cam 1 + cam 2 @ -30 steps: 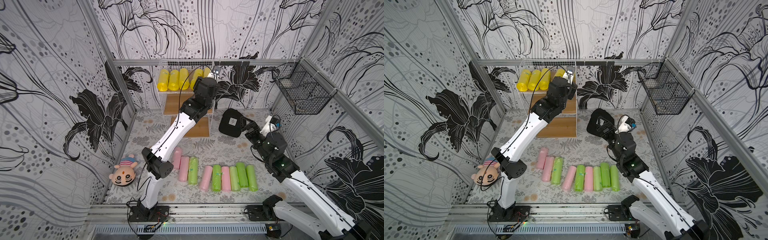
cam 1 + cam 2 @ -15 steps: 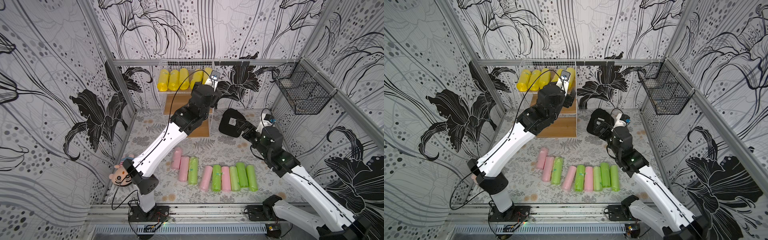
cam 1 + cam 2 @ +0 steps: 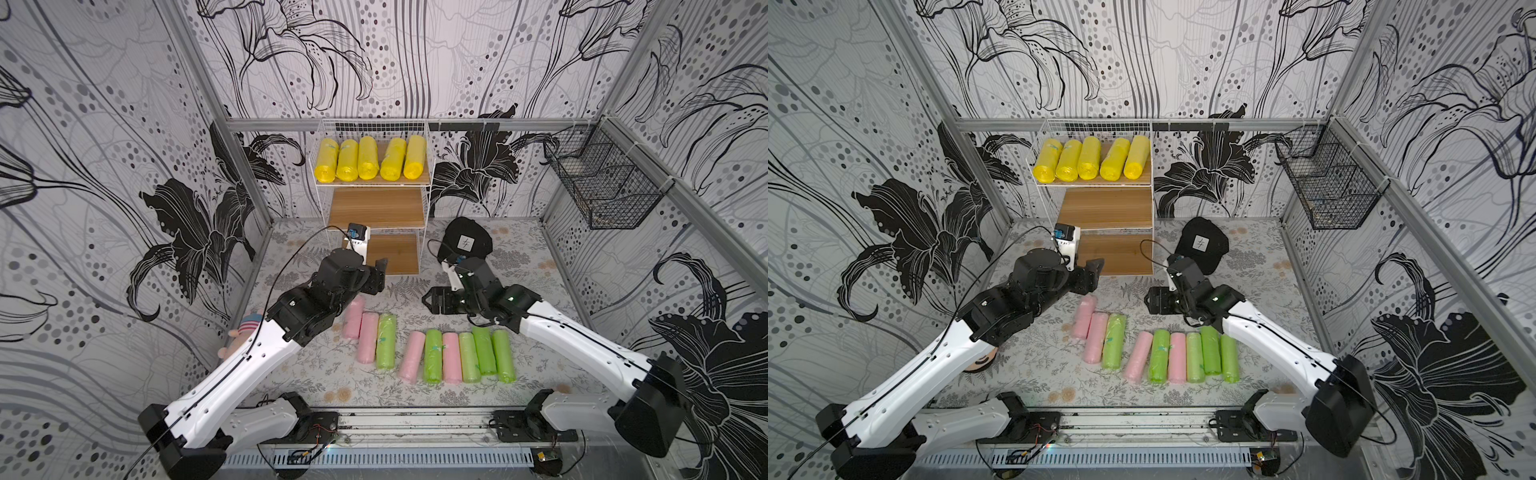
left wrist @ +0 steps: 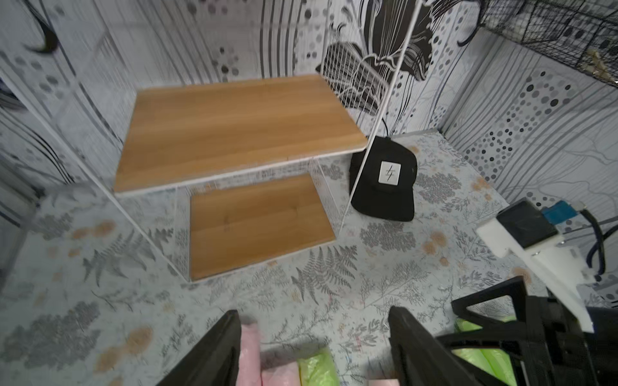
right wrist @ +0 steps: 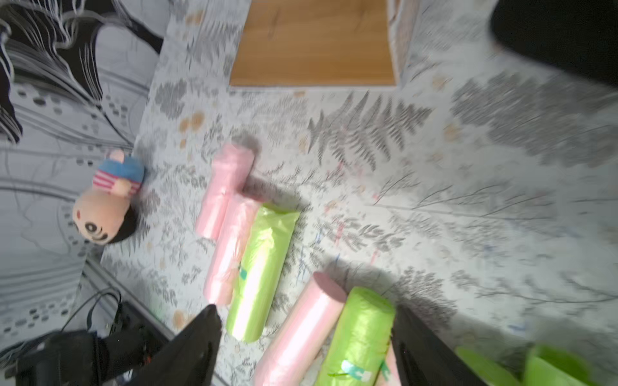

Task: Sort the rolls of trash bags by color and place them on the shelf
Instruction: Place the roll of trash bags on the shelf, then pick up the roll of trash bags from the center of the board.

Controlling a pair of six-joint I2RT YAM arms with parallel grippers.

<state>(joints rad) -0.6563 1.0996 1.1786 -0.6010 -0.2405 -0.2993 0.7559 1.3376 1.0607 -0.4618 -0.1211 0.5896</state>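
Left claw point(image 3: 379, 276) open, empty, hovering just past the far end of leftmost pale pink glossy plastic roll point(image 3: 354, 316), which lies on floral worktop point(image 3: 528, 266), long axis toward white wire shelf with wooden boards point(image 3: 376, 208); right claw point(image 3: 434, 300) open, farther off.

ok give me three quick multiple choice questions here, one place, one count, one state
1. On which board of the shelf do the yellow rolls lie? A top B middle C bottom
2. How many pink rolls are off the shelf? A two B four C six
3. The left gripper is: A open and empty B shut on a pink roll C shut on a yellow roll
Answers: 1 A, all five lie side by side on the top board; 2 B, four show in both top views; 3 A, its fingers stand apart with nothing between them.
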